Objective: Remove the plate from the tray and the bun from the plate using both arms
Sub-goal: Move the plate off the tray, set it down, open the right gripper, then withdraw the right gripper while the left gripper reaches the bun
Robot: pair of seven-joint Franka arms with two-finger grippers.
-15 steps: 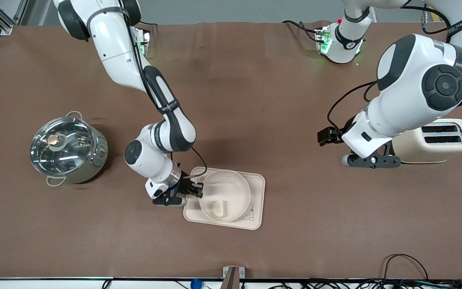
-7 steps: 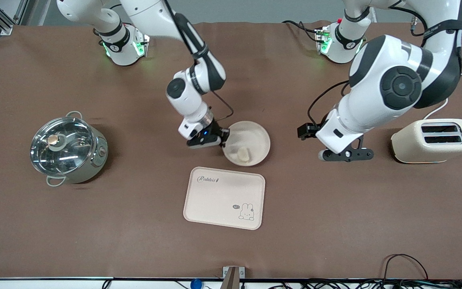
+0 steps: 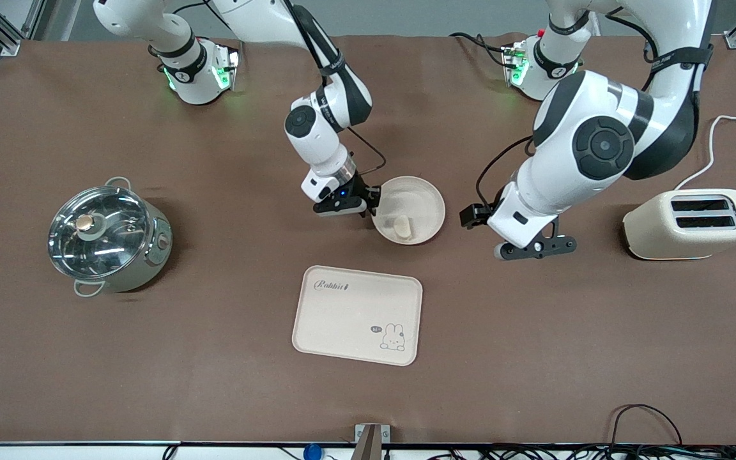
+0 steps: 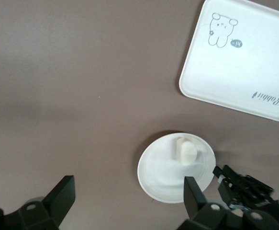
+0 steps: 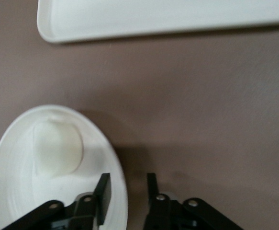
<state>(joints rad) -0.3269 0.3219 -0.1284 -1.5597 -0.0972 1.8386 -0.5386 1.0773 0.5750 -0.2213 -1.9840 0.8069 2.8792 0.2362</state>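
I'm seeing the plate (image 3: 409,209), a round, smooth cream dish with a raised rim, sitting on the matte brown table cloth (image 3: 534,358), farther from the front camera than the tray (image 3: 357,315). The bun (image 3: 402,225), a small pale rounded lump, is lying in the plate on the part nearest the tray. The right gripper (image 5: 126,191) is straddling the plate's rim, one black finger inside and one outside, jaws parted; I'm not sure they're touching the rim. The left gripper (image 4: 129,194) is hanging wide open over bare cloth beside the plate, toward the left arm's end, holding nothing. The tray is a flat rounded rectangle with a rabbit drawing. A shiny steel pot (image 3: 107,236) is sitting toward the right arm's end, and a cream toaster (image 3: 691,223) toward the left arm's.
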